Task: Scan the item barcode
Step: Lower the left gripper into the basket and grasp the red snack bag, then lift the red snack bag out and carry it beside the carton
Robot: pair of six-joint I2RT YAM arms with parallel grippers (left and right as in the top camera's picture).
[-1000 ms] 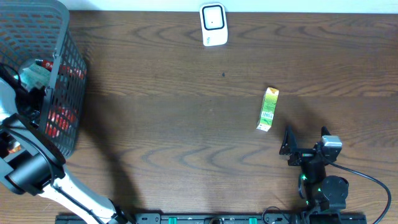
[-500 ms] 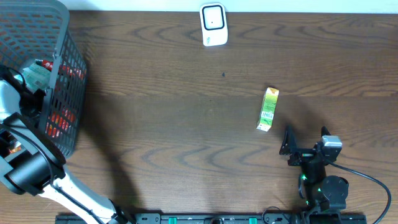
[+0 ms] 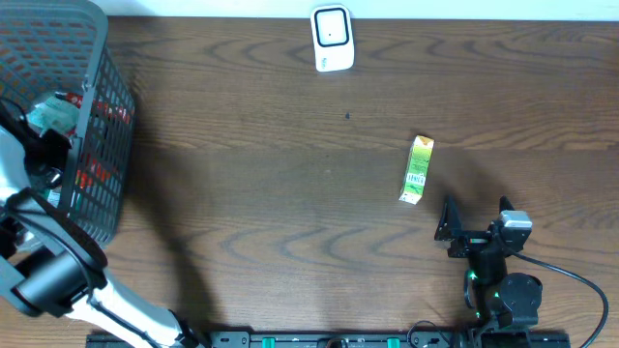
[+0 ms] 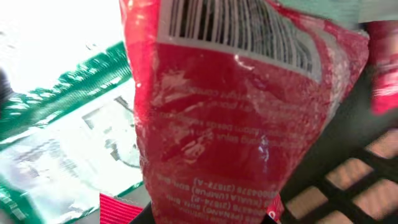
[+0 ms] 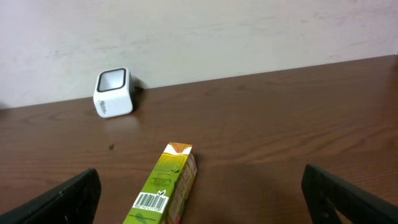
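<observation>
Dark brown wood-grain table [image 3: 290, 193] fills the overhead view, and at its far left corner stands a tall grey wire-mesh basket [image 3: 111, 106] holding red and pale green packets. Reaching up from the near left edge, the white-and-black left arm [image 3: 58, 280] bends over the basket's rim, and the left gripper [image 3: 50, 153] sits down inside it among the packets. Its wrist camera is filled by a crinkled red plastic packet [image 4: 230, 124], pressed very close to the lens and showing a black-and-white barcode [image 4: 236, 25] along its top. A green-and-white foil packet [image 4: 62, 143] lies just to the left of the red one, and dark mesh shows at the lower right. This gripper has clenched on the red packet. At the near right, the right gripper [image 3: 476, 211] is held well above the table with its fingers spread wide and nothing between them. Just beyond it, apart from the fingers, a slim green-and-yellow carton [image 3: 417, 169] lies flat, a small barcode label [image 5: 149, 200] on its near end. A small white box-shaped scanner [image 3: 332, 39] stands at the far edge, near the middle, well apart from both the carton and the basket.
</observation>
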